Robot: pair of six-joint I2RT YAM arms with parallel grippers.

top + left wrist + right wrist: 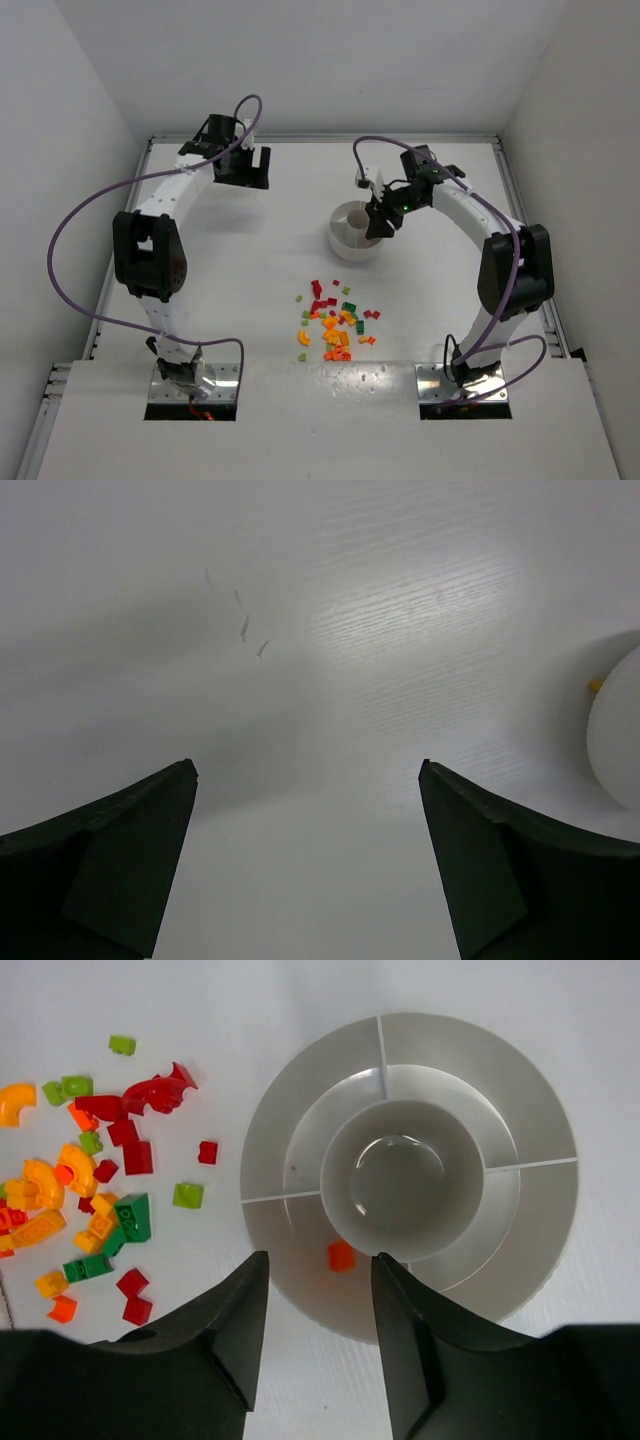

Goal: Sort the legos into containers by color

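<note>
**Bench layout.** The round white dish [352, 243] stands near the middle of the bench [250, 260], slightly toward the far edge. Thin walls divide it into wedge-shaped compartments around a central cup [400, 1175]. The loose legos [335, 322] lie in a scattered cluster between the dish and the near edge, about midway between the left and right edges. The cluster contains red, orange, yellow and green bricks and is clear of the dish.

**Right arm.** The right claw [320, 1260] hangs directly above the dish. Its jaws are parted and grip nothing. In the right wrist view, one orange brick [341, 1256] shows in the gap between the fingertips. It touches neither finger and appears to lie in the compartment below the claw, just beside the wall of the central cup. The gap between the jaws is clearly wider than this brick.

**Loose bricks nearest the dish.** A small red brick [207, 1152] and a light green brick [187, 1195] lie on the bench just outside the dish rim. The remaining bricks lie farther from it.

**Left arm.** The left claw [245, 165] is near the far edge, toward the far-left corner and well apart from the legos. Its jaws are spread wide and hold nothing. Bare bench surface shows below them in the left wrist view, and the dish rim shows at the right border of that view.
</note>
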